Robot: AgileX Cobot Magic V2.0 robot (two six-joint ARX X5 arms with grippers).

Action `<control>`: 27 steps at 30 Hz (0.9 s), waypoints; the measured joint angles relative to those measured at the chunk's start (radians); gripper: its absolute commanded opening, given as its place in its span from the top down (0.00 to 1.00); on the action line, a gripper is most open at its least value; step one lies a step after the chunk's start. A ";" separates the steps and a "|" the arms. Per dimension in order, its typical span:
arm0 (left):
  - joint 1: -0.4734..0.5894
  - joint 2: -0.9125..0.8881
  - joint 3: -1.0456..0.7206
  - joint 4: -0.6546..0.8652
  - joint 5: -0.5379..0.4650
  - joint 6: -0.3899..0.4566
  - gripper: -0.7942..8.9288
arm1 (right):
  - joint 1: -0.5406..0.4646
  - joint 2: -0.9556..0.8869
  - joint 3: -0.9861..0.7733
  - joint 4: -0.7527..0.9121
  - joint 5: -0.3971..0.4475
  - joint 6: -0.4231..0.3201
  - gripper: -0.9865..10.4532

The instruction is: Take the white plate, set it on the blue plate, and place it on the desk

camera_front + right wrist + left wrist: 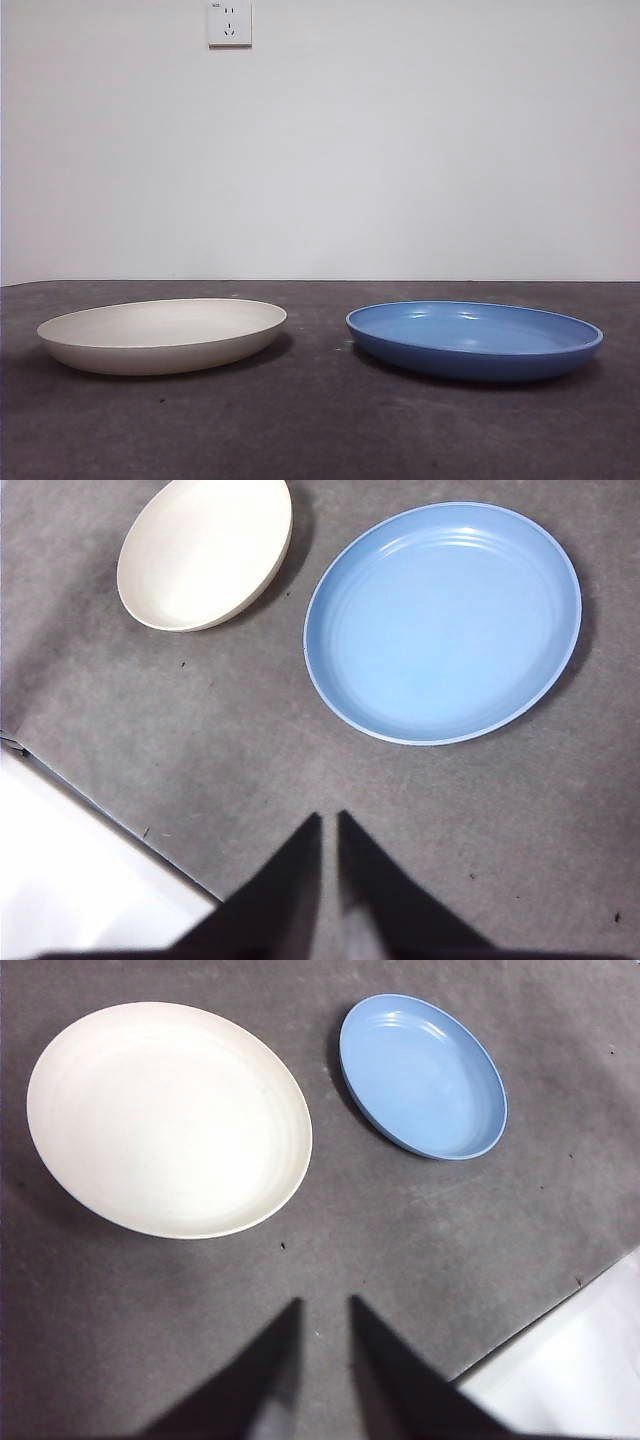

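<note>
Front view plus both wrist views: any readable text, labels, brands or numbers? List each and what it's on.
Wall socket: a tiny dark mark at its upper left corner, too small to read.
White plate: no text.
Blue plate: no text.
Desk: no text or markings.
Nothing legible in either wrist view.

The white plate point(162, 335) and blue plate point(474, 340) lie flat, apart, side by side on the desk point(320, 430), both empty.

front low, wrists overhead, sharing plates point(160, 335)
</note>
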 measured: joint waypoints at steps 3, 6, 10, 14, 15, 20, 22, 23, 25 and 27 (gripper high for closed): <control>0.000 0.000 0.000 0.012 0.000 0.000 0.45 | 0.000 0.000 0.000 0.000 0.000 0.001 0.53; 0.000 0.000 0.000 0.025 0.000 0.000 0.43 | 0.000 0.000 0.000 0.000 0.000 0.002 0.50; 0.000 0.007 0.000 0.033 0.000 -0.014 0.43 | 0.000 0.000 0.000 0.000 0.000 0.002 0.50; 0.000 0.036 0.000 0.044 0.000 -0.031 0.44 | 0.000 0.000 0.000 0.000 0.000 0.002 0.50; 0.000 0.049 0.000 0.053 0.000 -0.042 0.44 | 0.000 0.000 0.000 0.000 0.000 0.002 0.50; 0.000 0.134 0.000 0.151 -0.003 -0.091 0.44 | 0.000 0.000 0.000 0.005 0.000 0.002 0.50; -0.001 0.176 0.008 0.180 -0.028 -0.106 0.44 | 0.000 0.000 0.000 0.006 0.000 0.002 0.50; -0.003 0.204 0.018 0.190 -0.052 -0.111 0.44 | 0.000 0.000 0.000 0.006 0.000 0.002 0.50; -0.003 0.256 0.041 0.195 -0.100 -0.117 0.44 | 0.000 0.000 0.000 0.006 0.000 0.002 0.50; -0.003 0.315 0.073 0.197 -0.149 -0.121 0.44 | 0.000 0.000 0.000 0.006 0.000 0.002 0.50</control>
